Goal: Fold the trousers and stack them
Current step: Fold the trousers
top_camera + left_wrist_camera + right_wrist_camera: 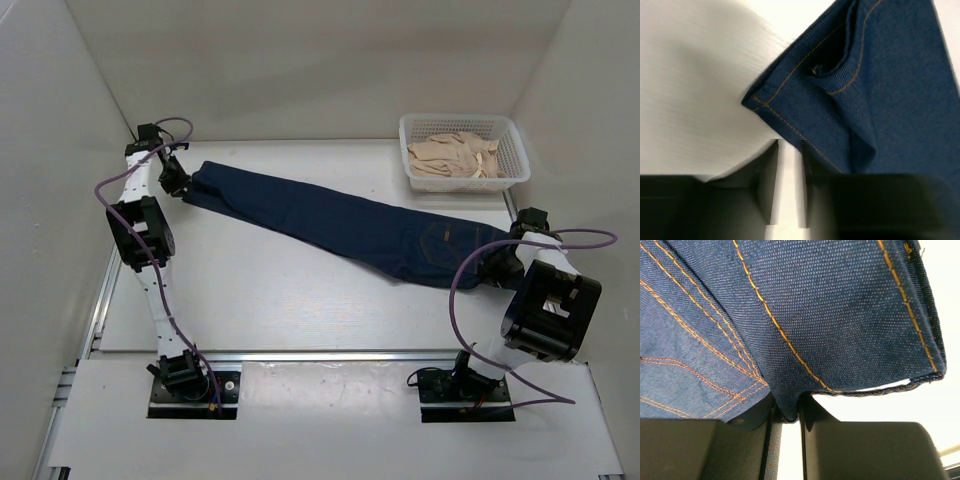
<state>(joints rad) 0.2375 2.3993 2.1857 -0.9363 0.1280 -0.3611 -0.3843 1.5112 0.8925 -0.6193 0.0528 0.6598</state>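
The trousers [330, 215] are dark navy jeans with tan stitching, stretched out long and diagonal from the back left to the front right of the table. My left gripper [183, 186] is at the hem end. In the left wrist view its jaws [790, 147] stand a narrow gap apart with only white table between them, and the hem [790, 127] lies just beyond the tips. My right gripper [497, 265] is at the waist end. In the right wrist view it [787, 410] is shut on a fold of the trousers [840, 315].
A white plastic basket [465, 121] holding beige cloth [455, 158] stands at the back right, just behind the waist end. White walls close in the table at the left, back and right. The arm bases sit on a rail [330, 355] at the near edge.
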